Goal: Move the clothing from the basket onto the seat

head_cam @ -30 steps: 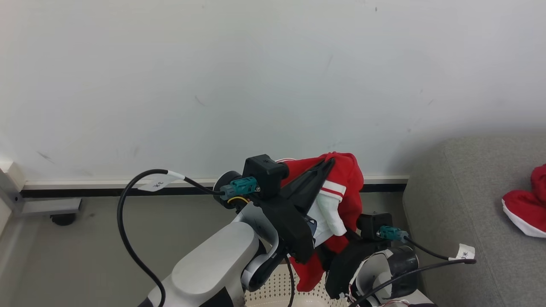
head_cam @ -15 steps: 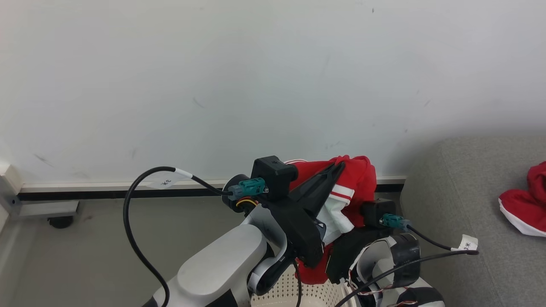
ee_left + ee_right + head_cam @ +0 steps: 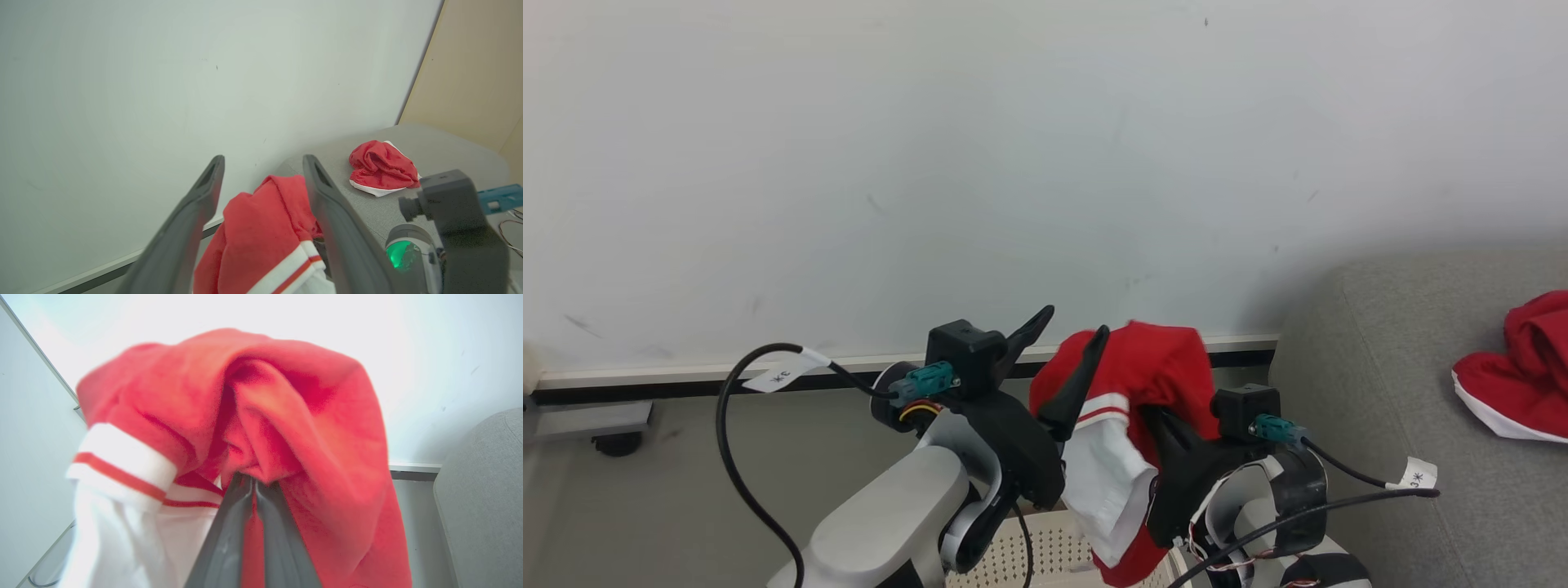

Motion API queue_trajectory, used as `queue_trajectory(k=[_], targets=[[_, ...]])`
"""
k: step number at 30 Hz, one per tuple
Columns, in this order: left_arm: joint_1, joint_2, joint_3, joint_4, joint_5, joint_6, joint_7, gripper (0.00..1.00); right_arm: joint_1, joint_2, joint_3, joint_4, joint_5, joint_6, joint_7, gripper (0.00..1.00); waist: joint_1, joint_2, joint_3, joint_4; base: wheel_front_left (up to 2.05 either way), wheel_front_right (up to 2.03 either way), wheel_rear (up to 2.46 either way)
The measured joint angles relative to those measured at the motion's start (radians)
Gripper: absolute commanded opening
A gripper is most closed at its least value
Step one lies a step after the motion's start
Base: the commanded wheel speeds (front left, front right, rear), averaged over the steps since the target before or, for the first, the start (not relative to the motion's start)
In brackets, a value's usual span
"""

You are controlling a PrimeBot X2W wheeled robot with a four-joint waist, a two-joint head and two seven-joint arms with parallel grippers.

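A red garment with white bands [image 3: 1156,367] hangs above the basket [image 3: 1045,543], draped over my right gripper [image 3: 250,481], which is shut on a fold of the clothing [image 3: 294,416]. My left gripper [image 3: 1073,325] stands open just left of the cloth. In the left wrist view its two fingers [image 3: 204,192] spread wide, with the garment [image 3: 261,228] low between them and touching neither. Only a strip of the cream perforated basket peeks out at the bottom edge. The grey seat [image 3: 1413,384] lies to the right, and a second red garment [image 3: 1515,376] rests on it.
A pale wall with a dark baseboard [image 3: 686,384] runs close behind the arms. Grey floor spreads to the left, where a metal frame on a caster [image 3: 605,425] stands. Black cables loop off both wrists. A beige panel [image 3: 478,69] adjoins the wall beyond the sofa.
My left gripper has let go of the garment, opened and drawn back to the left. My right gripper has closed on the cloth. The head camera has shifted a little.
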Motion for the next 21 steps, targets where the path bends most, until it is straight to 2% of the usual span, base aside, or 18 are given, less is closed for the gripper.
queue_trajectory(k=[10,16,21], targets=[[0.075,0.058,0.002,0.052,0.001,-0.034,-0.049,1.00,0.035,0.000,-0.073,-0.012,-0.075,0.000,-0.015,0.00,0.0000,0.0000,-0.008,-0.026,0.00,0.00,0.00],[0.118,0.085,-0.003,0.056,-0.009,-0.039,-0.051,1.00,0.082,0.000,-0.192,-0.030,-0.213,0.000,-0.017,0.00,0.0000,-0.0001,-0.013,-0.046,0.00,0.00,0.00],[0.146,0.109,0.005,0.027,-0.017,-0.029,-0.055,1.00,0.150,0.000,-0.305,-0.121,-0.299,0.000,-0.017,0.00,-0.0001,0.0000,-0.009,-0.073,0.00,0.00,0.00]])
